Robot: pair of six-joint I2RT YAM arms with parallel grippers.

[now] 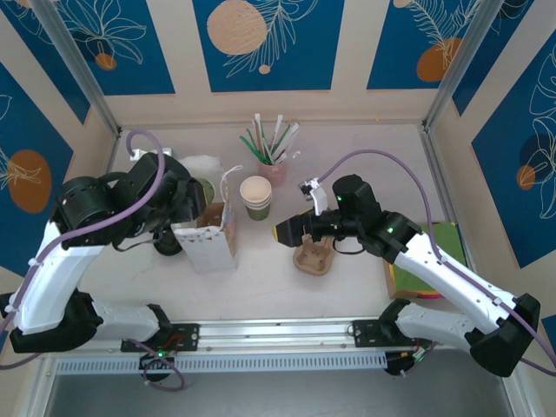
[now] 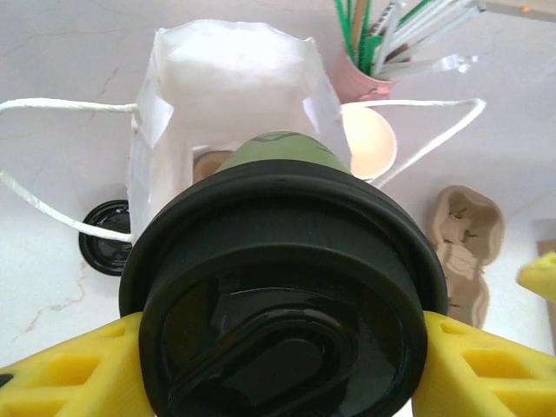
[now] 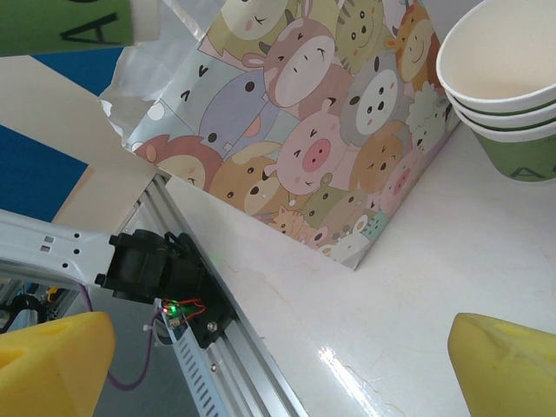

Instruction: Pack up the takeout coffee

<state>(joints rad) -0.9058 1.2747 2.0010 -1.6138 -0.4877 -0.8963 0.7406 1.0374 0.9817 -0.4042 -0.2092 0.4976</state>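
Note:
The takeout coffee (image 2: 287, 295), a green paper cup with a round black lid, sits between the yellow fingers (image 2: 69, 369) of my left gripper (image 2: 282, 365), which is shut on it. It hangs tilted just above the open mouth of the white paper bag (image 2: 230, 87). From above, the cup (image 1: 204, 189) is at the bag's (image 1: 208, 241) far left edge. Its green wall (image 3: 61, 24) shows over the bag's cartoon-animal side (image 3: 304, 130) in the right wrist view. My right gripper (image 1: 291, 230) stands wide open and empty, high over the table right of the bag.
A stack of lidless green cups (image 1: 256, 198) stands right of the bag, a pink cup of straws (image 1: 274, 165) behind it. A loose black lid (image 2: 104, 236) lies left of the bag. A brown cardboard carrier (image 1: 313, 256) lies under the right arm. Green and yellow sheets (image 1: 439, 252) lie far right.

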